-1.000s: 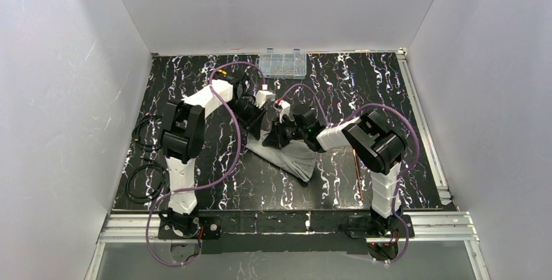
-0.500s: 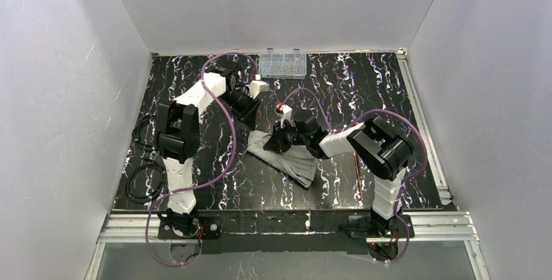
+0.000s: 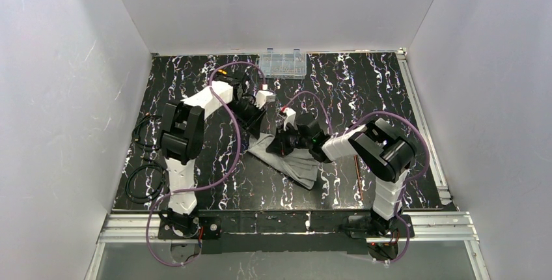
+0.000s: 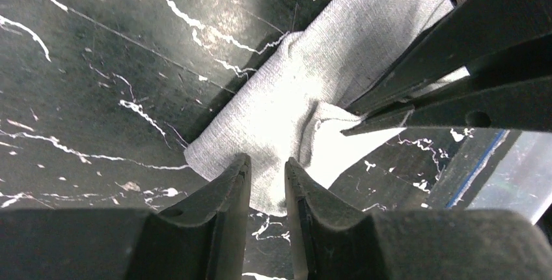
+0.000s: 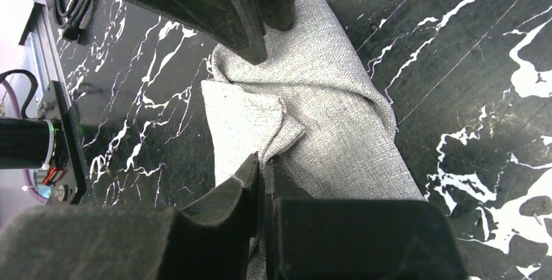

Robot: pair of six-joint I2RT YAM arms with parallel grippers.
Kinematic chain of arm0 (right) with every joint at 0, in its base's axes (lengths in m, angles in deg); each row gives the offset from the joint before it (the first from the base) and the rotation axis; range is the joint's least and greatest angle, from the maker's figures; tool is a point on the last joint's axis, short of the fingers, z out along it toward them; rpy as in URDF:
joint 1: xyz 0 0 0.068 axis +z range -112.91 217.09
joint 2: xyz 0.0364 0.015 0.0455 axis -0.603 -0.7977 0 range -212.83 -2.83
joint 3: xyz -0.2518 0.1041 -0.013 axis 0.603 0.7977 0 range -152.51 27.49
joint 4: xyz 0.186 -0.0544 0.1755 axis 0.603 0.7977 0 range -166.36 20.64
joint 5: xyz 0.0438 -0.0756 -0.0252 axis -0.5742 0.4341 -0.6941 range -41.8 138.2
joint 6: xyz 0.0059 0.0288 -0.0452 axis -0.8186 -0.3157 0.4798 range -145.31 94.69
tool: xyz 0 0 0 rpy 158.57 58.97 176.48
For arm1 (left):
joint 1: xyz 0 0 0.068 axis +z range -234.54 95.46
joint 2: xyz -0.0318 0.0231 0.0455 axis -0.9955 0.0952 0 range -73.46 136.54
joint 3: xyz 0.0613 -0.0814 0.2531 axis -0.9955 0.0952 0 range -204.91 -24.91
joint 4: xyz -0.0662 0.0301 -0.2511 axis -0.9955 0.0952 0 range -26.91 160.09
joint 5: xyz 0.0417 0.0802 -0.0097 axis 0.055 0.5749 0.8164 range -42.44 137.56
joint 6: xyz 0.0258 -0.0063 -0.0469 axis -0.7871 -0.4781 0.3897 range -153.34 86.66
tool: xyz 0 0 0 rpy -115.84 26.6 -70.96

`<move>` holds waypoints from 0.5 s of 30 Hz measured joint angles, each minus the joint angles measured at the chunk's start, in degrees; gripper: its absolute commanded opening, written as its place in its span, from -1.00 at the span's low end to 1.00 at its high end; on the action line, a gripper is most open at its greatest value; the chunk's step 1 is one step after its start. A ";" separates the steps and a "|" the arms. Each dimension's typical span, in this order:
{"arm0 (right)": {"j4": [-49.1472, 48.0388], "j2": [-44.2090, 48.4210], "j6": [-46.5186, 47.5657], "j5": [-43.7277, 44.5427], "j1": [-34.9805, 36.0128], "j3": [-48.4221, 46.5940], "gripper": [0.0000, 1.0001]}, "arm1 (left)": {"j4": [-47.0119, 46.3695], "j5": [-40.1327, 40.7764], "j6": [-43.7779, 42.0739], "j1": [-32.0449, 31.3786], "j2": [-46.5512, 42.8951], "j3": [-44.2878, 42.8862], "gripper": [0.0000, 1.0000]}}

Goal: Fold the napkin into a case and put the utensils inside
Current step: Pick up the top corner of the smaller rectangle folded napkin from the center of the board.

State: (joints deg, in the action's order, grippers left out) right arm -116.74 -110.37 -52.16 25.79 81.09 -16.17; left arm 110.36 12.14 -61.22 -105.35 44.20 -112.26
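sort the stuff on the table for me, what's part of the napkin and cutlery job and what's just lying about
For the job:
- napkin, partly folded, mid-table
- copper utensil, on the table by the right arm

Lying about:
- clear plastic box, at the far edge
- black cables, along the left edge

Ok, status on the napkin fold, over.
Right gripper pinches a flap of the napkin. Left gripper at its corner, grip unclear. Utensil lies aside, nothing blocking.
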 measured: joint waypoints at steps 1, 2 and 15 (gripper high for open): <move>-0.04 0.20 -0.31 0.04 0.00 0.26 -0.71 | -0.57 0.39 0.02 -0.31 0.00 0.04 -0.51; -0.07 0.26 -0.55 0.04 0.00 0.35 -0.71 | -1.09 0.74 0.04 -0.57 0.00 0.04 -0.51; -3.93 2.64 -4.90 3.04 1.51 5.57 -0.72 | -4.04 5.25 0.74 -4.44 0.00 0.42 -0.51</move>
State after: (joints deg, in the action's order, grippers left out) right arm -120.67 -107.73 -57.06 28.82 82.60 -10.59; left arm 106.31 17.39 -60.48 -109.79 44.20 -111.84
